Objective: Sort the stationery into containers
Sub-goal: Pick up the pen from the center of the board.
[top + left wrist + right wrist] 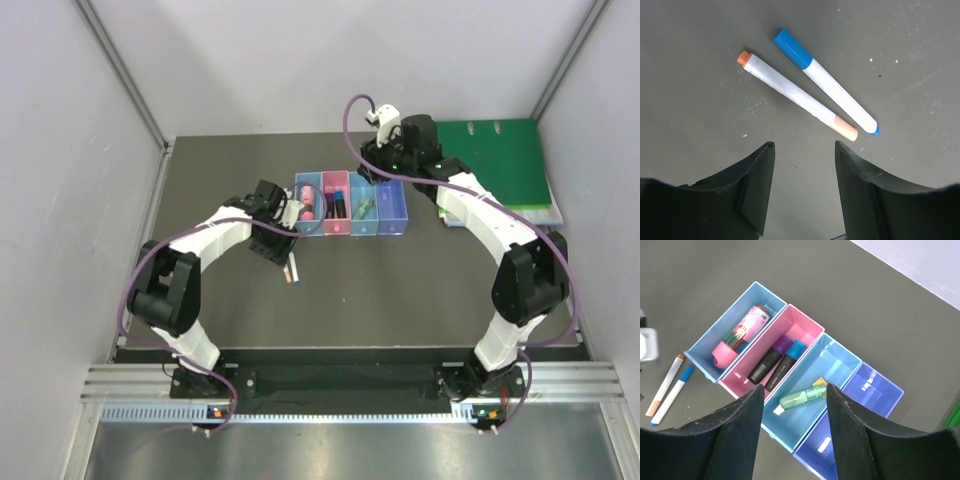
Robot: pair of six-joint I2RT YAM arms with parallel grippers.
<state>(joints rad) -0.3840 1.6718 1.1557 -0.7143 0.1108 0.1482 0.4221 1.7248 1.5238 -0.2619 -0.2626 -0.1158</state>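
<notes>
Left hand [805, 147]: apart, empty, over two white pens [797, 96] on the surface [690, 100]
Right hand [794, 389]: apart, empty, above mint marker [800, 399] in blue bin [839, 365]

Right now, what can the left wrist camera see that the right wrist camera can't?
Only the left wrist view: the left gripper, open and empty, over the table.
Only the right wrist view: the right gripper, open, above four bins. These are the light blue bin with a thick pink marker, the pink bin with two black markers, the blue bin with a mint green marker, and the violet-blue bin, which looks empty.
Both: the orange-capped pen and the blue-capped pen, lying side by side on the table, outside the bins.
</notes>
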